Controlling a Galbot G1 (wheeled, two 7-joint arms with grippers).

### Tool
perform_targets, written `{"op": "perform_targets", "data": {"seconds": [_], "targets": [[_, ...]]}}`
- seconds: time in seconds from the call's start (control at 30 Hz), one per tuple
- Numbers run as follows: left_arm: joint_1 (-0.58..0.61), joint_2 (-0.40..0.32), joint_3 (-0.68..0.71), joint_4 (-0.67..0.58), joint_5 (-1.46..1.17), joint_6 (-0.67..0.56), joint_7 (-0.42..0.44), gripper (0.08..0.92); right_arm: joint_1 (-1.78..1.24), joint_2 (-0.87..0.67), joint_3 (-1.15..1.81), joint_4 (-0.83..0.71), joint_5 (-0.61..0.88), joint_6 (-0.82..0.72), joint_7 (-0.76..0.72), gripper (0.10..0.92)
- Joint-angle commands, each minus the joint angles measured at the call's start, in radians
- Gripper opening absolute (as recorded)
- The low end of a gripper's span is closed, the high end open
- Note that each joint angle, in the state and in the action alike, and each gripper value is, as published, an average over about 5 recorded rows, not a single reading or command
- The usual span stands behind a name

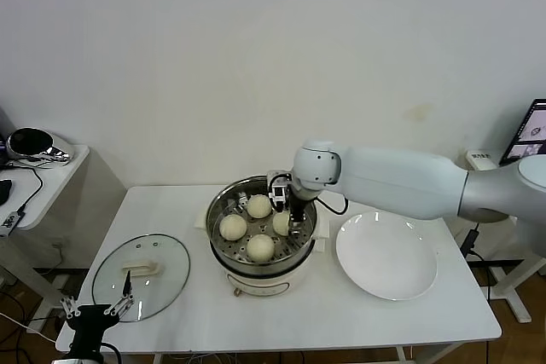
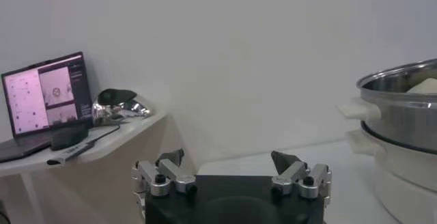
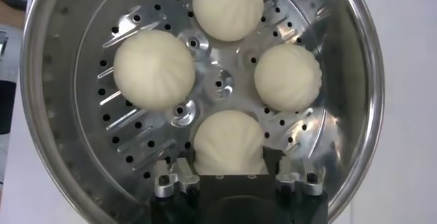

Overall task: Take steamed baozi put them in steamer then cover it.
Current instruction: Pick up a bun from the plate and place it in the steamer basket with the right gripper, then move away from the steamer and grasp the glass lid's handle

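While four steamed baozi point(image 1: 259, 247) sit together on the perforated tray inside it, the steamer point(image 1: 256, 280) stands uncovered near the middle of a white table point(image 1: 341, 313), its shiny steel pot on a white base. Just beside it on the robot's right lies a bare white plate point(image 1: 388, 256); on its left, close beside the pot, the round glass lid point(image 1: 142, 276) with its cream handle rests flat on the tabletop. The right arm reaches in from the right and its gripper, the right gripper point(image 3: 229, 171), hangs inside the pot with its fingers spread either side of one bun on the right of the tray; the fingers stand apart and do not look pressed against the dough. The left gripper point(image 2: 232, 171) waits raised at the table's near left corner, just beside the lid's rim, its two fingers wide apart with nothing between them
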Motion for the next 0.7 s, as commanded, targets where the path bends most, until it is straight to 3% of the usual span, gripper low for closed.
{"op": "perform_targets", "data": {"seconds": [0.03,0.23,0.43,0.53,0.7], "targets": [[0.0,0.001,0.0,0.0,0.0,0.0,0.0,0.823,0.019,-0.077,0.074,0.059,0.004,-0.002,0.034,0.804],[0.003,0.004,-0.001,0.001,0.0,0.002,-0.002,0.823,-0.06,-0.231,0.198,0.217,0.15,0.032,0.272,0.822],[0.005,0.002,-0.002,0.006,0.001,-0.005,-0.002,0.823,-0.41,-0.412,0.478,0.37,0.16,0.308,0.663,0.823],[0.005,-0.002,0.0,0.006,0.0,-0.017,-0.002,0.823,-0.695,-0.46,0.706,0.409,0.09,0.474,0.779,0.823],[0.007,-0.014,0.005,0.005,0.005,-0.026,-0.022,0.823,-1.188,-0.423,1.197,0.446,-0.151,0.702,0.803,0.823]]}}
